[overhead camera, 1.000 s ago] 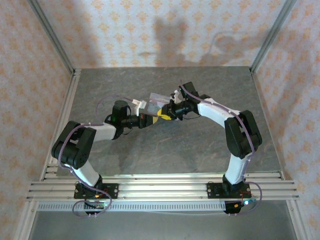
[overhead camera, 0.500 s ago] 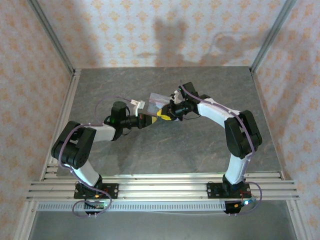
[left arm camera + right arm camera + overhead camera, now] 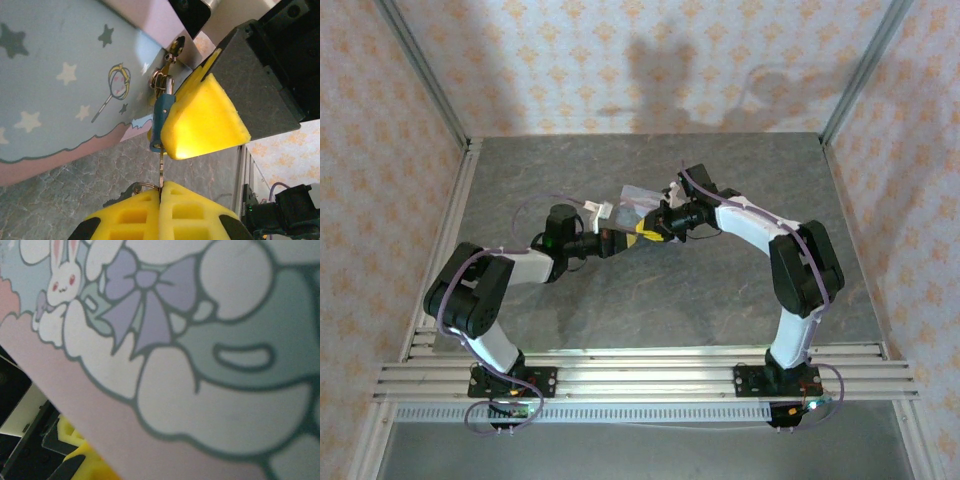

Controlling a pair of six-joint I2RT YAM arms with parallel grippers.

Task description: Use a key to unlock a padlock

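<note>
Left hand point(image 3: 160, 194) presses its pads together on the key point(image 3: 159, 117). That key sits at the keyhole on the padlock point(image 3: 60, 90) edge. Right hand point(image 3: 651, 228), beside the padlock, lays one pad point(image 3: 200, 120) against the padlock's teal body; I cannot tell whether it clamps anything.
</note>
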